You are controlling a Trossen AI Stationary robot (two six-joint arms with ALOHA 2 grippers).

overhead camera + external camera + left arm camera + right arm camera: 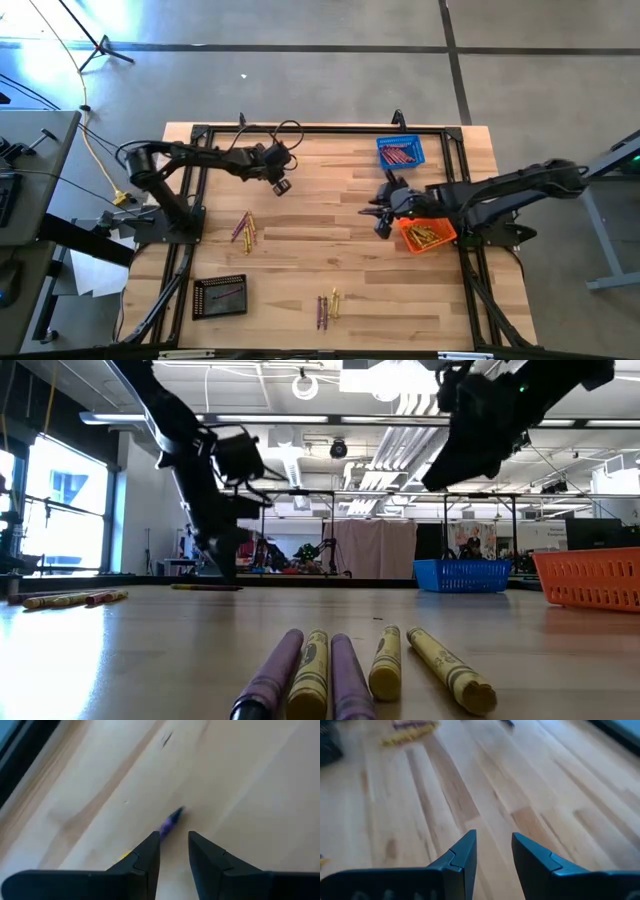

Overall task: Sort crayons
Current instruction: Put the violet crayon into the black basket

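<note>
Both arms reach inward above the table: left gripper (174, 851) and right gripper (494, 851) hover with fingers spread, empty; a purple crayon (171, 821) lies just beyond the left fingertips.

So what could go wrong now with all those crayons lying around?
The left gripper has a purple crayon at its open fingertips; it might nudge it away instead of grabbing it. The crayons near the table's front edge lie packed together, so a pick there could take two colours or roll one off the table.
</note>
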